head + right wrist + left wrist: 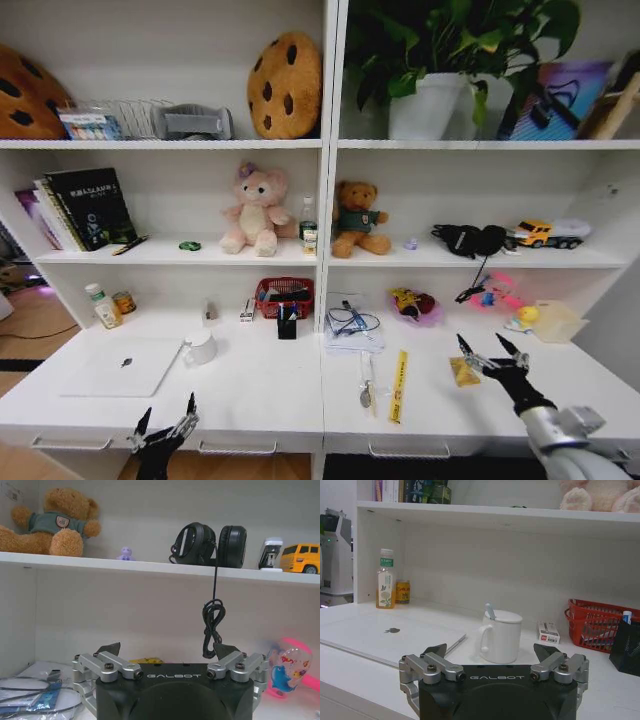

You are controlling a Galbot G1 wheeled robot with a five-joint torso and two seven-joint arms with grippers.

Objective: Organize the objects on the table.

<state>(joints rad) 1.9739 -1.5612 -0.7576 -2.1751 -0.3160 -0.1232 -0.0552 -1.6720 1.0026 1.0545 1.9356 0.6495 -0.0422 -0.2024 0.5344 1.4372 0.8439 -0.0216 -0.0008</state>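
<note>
**Both grippers open at the desk, nothing picked up**

So the robot's parked in front of the long white desk (250,385) with both arms low. The left gripper (166,424) hangs right at the front edge near the left end, fingers spread wide with nothing between them. The right gripper (492,352) floats over the right part of the desk top, also spread open and empty, just beside a small yellow packet (463,372).

Stuff on the desk: the thin silver laptop (122,366) lies closed and flat toward the front left corner. Just beside its right edge there's a white mug (200,348) with a lid and a spoon handle poking out. At the back left corner stand a drink bottle (103,306) and a small can (124,301), close together. Near the middle back there's a red mesh basket (285,295) with a black pen holder (287,322) touching its front. Right of the middle sits a pile of papers with a coiled dark cable on top, and toward the front edge from it a long yellow strip (399,385) with what looks like a pen (368,383) beside it.

From the left wrist view you can see the mug (501,636) sitting straight beyond the open fingers (433,652), laptop (390,636) off to one side.
</note>
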